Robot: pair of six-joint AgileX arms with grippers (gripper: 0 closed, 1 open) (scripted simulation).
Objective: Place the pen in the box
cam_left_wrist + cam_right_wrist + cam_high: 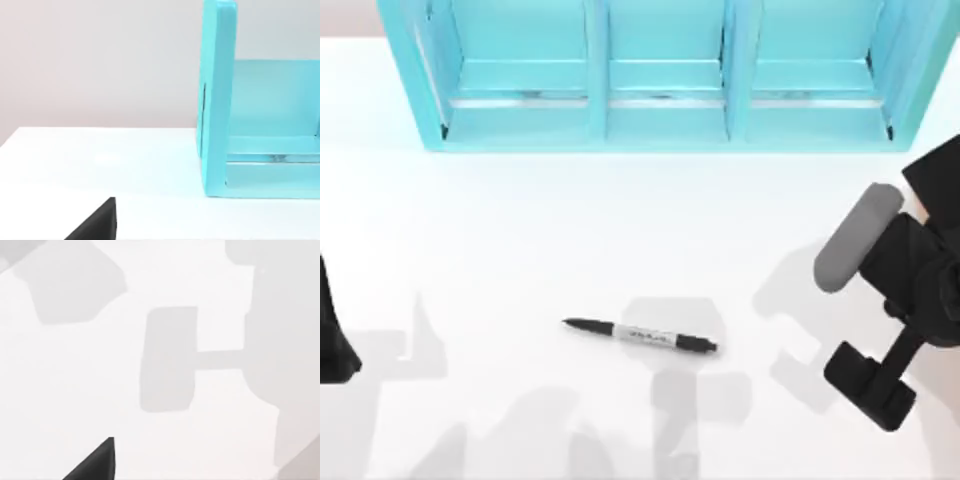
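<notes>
The pen [640,336] is lying flat and untouched on the white worktop [520,230], in the near middle of the top view, its tapered end pointing toward the table's left, so the task appears to be sitting at its very first step: reaching for the pen before any grasp. The right arm's claw [870,385] is hovering above the worktop near the right edge, well apart from the pen, with the arm's grey-capped link angling up behind it; whether its fingers are apart or together cannot be told. The next move probably calls for this claw travelling left toward the pen, lining its fingers across the slim barrel, and lowering squarely, since a thin round pen could roll away from a skewed pinch. The left arm [335,340] is sitting parked at the left edge, and its claw state cannot be told either. Farther back, the turquoise shelf unit [660,120] is standing along the far edge, its three compartments open.
</notes>
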